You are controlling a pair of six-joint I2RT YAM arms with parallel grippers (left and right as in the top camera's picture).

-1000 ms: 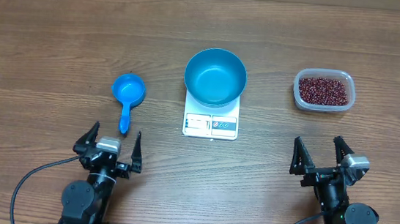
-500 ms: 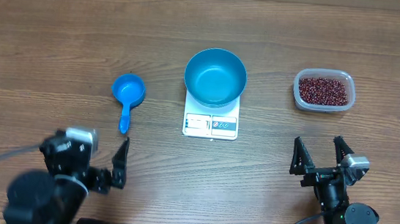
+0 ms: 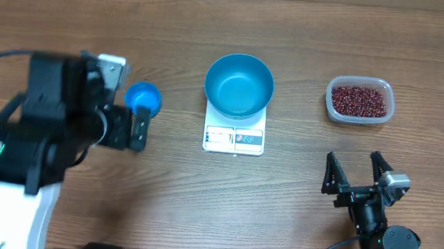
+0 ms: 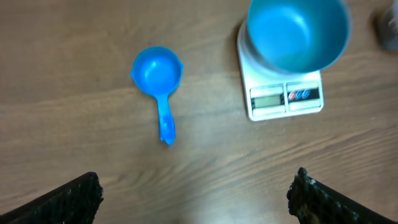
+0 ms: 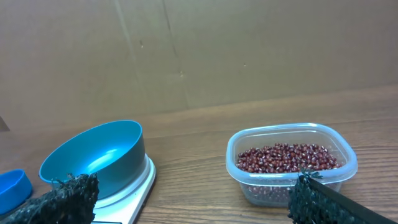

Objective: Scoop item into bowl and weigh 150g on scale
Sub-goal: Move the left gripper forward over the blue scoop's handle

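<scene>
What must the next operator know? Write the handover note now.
Left gripper: open, empty, raised near the blue scoop, which lies on the table.
Right gripper: open, empty, facing the clear tub.
Blue bowl sits empty on the white scale; the red beans are in the tub.
Done: nothing scooped.
Left: grasp scoop, move beans into bowl, weigh.

A deep round blue bowl sits upright on the small white square scale in the middle, display edge on the near side; tiny dark red-brown beans lie heaped in a clear plastic tub, well off to the right.
</scene>
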